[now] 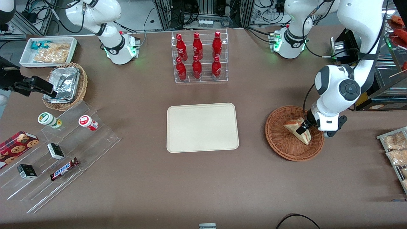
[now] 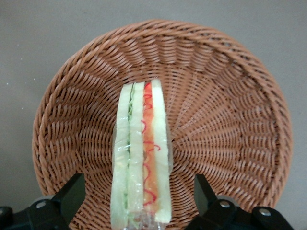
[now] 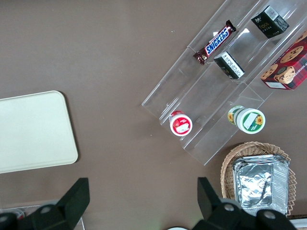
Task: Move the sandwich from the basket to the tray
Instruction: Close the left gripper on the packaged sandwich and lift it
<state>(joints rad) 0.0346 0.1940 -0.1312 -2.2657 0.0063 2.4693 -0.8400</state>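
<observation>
- The sandwich (image 1: 298, 128) is lying in the basket (image 1: 279, 143), at the right of the frame in the front view, with its cut edge showing red and green layers.
- The claw (image 1: 301, 128) is still moving, well above the sandwich; its fingers (image 2: 72, 191) are wide open, not yet down beside the wedge, not touching it.
- I judge the grasping step is in hand: next the fingers must be going down and closing gently, then lifting.
- The tray (image 1: 202, 127) is waiting in the centre of the bench (image 1: 203, 184), well apart from the basket.
</observation>
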